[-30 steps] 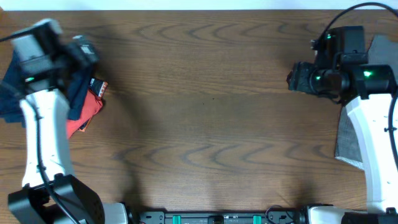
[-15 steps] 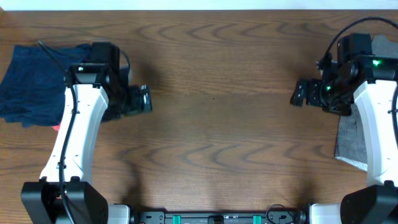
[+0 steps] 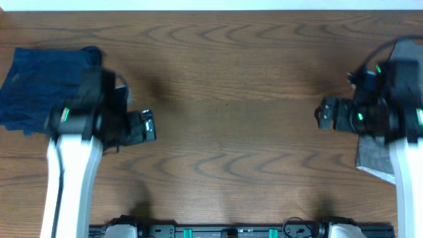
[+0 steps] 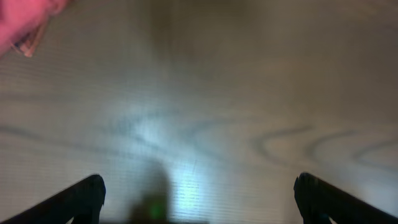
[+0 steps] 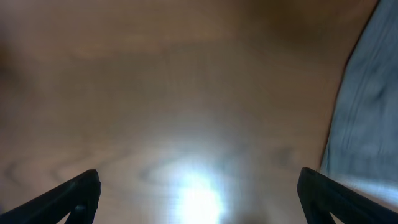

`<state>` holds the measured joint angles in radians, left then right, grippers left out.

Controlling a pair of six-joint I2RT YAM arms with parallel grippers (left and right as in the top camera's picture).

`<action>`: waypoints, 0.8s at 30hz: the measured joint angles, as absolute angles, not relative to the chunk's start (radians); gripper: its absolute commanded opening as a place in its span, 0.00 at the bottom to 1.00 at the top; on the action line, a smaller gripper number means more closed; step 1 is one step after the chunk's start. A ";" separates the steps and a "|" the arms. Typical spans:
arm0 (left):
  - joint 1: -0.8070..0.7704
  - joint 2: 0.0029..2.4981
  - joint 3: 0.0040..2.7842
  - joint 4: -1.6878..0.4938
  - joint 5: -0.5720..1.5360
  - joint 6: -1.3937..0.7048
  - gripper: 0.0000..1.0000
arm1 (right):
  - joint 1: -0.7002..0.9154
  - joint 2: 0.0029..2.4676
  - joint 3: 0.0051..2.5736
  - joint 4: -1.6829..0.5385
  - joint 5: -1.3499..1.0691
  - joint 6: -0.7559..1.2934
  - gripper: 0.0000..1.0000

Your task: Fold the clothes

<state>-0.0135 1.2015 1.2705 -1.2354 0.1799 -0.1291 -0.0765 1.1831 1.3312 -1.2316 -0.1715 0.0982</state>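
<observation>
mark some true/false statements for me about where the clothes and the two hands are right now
1. The navy garment lies at the far left of the table. True.
2. The left hand is shut on the navy garment. False: it is open, with only bare wood between its fingers.
3. A grey cloth lies at the table's right edge. True.
4. The right hand grips the grey cloth. False: it is open and empty; the cloth lies off to one side of it.
5. Both cloths are stacked mid-table. False: they lie at opposite ends.
</observation>
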 measured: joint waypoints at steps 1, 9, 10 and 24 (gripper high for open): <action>-0.013 1.129 1.248 -1.201 0.179 -0.129 0.98 | -0.076 1.108 1.293 -1.188 -0.172 0.097 0.99; -0.013 0.572 1.043 -0.949 0.180 -0.129 0.98 | -0.076 0.545 0.989 -0.978 -0.117 0.094 0.99; -0.013 0.525 1.030 -0.943 0.180 -0.129 0.98 | -0.076 0.494 0.964 -0.974 -0.111 0.094 0.99; -0.013 0.299 1.007 -0.941 0.180 -0.129 0.98 | -0.076 0.316 0.908 -1.205 -0.089 0.094 0.99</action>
